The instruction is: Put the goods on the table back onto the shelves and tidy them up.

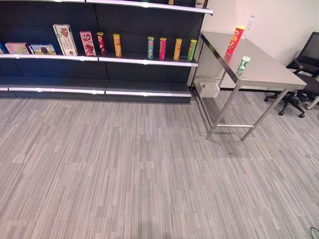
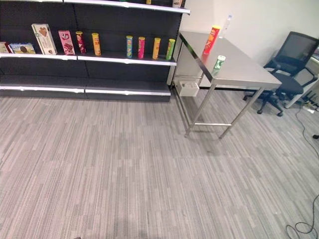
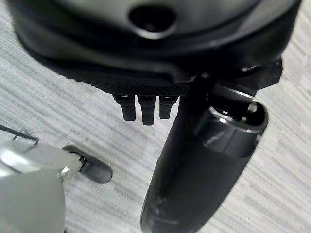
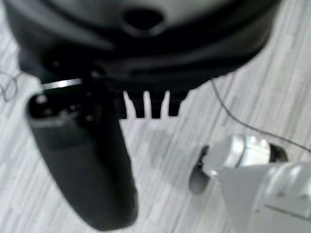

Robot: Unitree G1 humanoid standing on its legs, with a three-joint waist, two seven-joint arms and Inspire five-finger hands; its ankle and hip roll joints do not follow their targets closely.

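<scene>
Two upright cans, a tall red can point(image 1: 236, 40) and a short green can point(image 1: 242, 65), stand on my desk point(image 1: 269, 69) far ahead-right; right hand point(image 4: 87, 165) nearer, both hands empty, left hand point(image 3: 194, 174) too, fingers relaxed

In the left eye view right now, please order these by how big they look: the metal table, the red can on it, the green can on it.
1. metal table
2. red can
3. green can, though it stands nearer the camera.

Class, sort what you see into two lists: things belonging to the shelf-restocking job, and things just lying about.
Belongs to the job:
red can
green can
table
shelves

Just lying about:
office chair
white box under the table
</scene>
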